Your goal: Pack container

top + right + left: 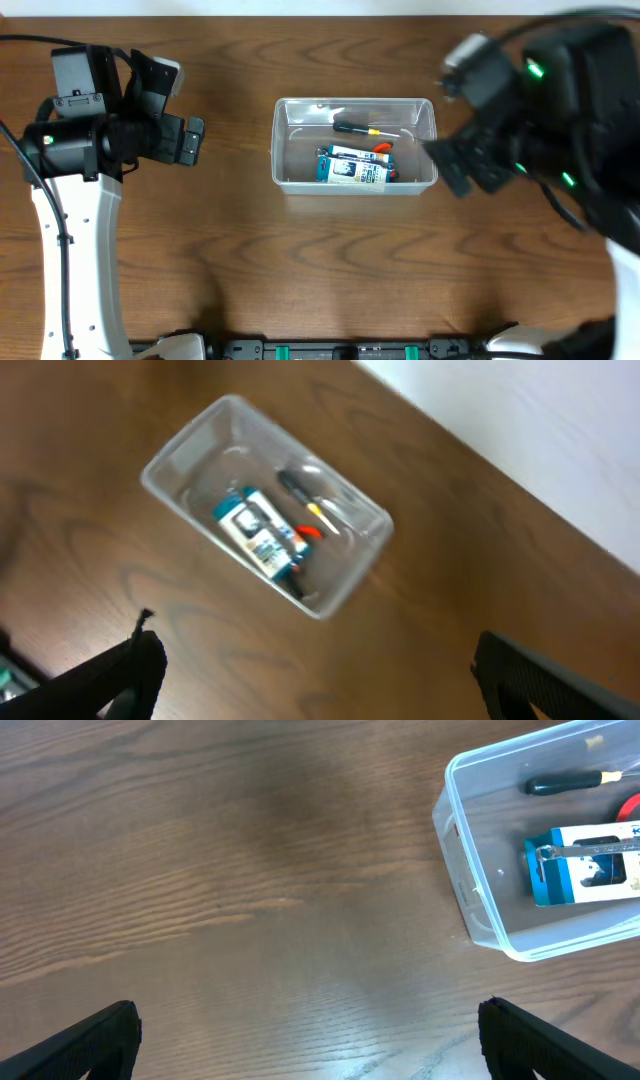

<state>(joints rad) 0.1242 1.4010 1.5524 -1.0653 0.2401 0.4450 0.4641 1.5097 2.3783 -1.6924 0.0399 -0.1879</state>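
clear plastic container [300, 150] on wood surface [200, 260]: screwdriver [352, 126], blue-and-white box [354, 170] inside; nothing loose outside. left claw [310, 1038], right claw [315, 672] wide, empty. packing looks complete.

Clear glossy plastic container [290, 150] on wood-grain table [230, 250].

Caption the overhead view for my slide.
Clear container holding a screwdriver and blue-and-white box, between left end effector and right end effector.

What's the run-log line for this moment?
left gripper: open, empty | right gripper: open, empty | container: untouched, holds blue-and-white box, screwdriver
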